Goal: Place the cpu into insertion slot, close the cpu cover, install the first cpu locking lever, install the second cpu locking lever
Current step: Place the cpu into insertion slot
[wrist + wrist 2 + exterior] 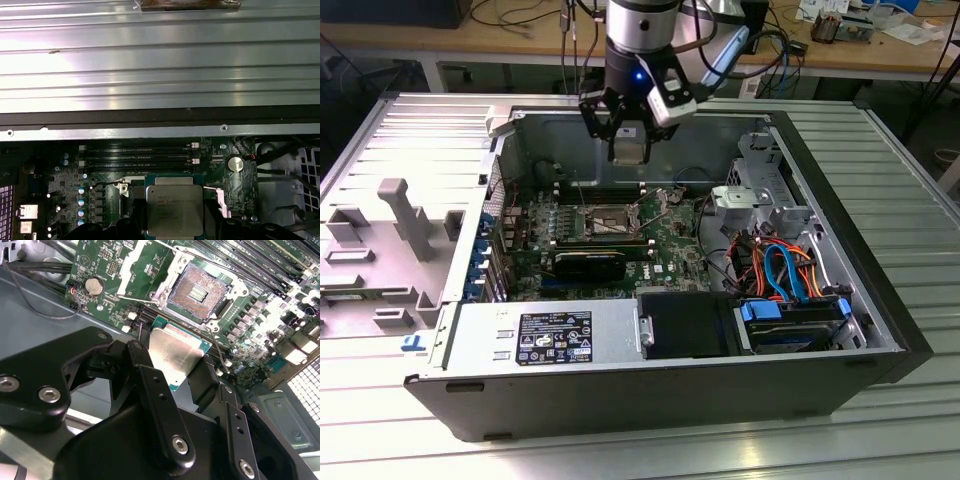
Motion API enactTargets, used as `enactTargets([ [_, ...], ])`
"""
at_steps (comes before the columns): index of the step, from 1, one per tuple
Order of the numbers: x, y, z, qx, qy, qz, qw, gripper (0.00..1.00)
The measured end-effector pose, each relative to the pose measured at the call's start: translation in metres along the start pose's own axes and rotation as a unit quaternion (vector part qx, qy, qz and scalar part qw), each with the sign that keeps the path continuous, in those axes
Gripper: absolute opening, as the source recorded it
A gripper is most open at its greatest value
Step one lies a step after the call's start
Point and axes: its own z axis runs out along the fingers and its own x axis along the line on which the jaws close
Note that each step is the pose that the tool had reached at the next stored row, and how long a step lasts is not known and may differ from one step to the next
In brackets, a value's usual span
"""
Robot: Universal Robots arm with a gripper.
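My gripper [628, 152] hangs over the open computer case and is shut on the cpu [172, 347], a flat square chip with a silvery top. In both wrist views the black fingers [145, 365] clamp the chip's opposite edges. The cpu [174, 210] hovers above the green motherboard [670, 245]. The insertion slot [199, 290] lies bare just beyond the chip, its contact field exposed inside a silver rim. The cpu cover [131, 265] appears swung up at the slot's side. A thin wire lever [218, 347] stands free next to the slot.
Memory slots [140, 156] run along one side of the slot and a coin battery [93, 286] sits close by. The case holds a power supply [550, 335], a drive cage [760, 190] and coloured cables [785, 265]. A grey plastic shroud [390, 250] lies outside the case.
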Motion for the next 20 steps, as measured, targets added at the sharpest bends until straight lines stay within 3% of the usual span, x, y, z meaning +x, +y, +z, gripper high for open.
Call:
enactTargets([
  [20, 0.0044, -0.0007, 0.0062, 0.0000, 0.0000, 0.000, 1.0000, 0.55],
])
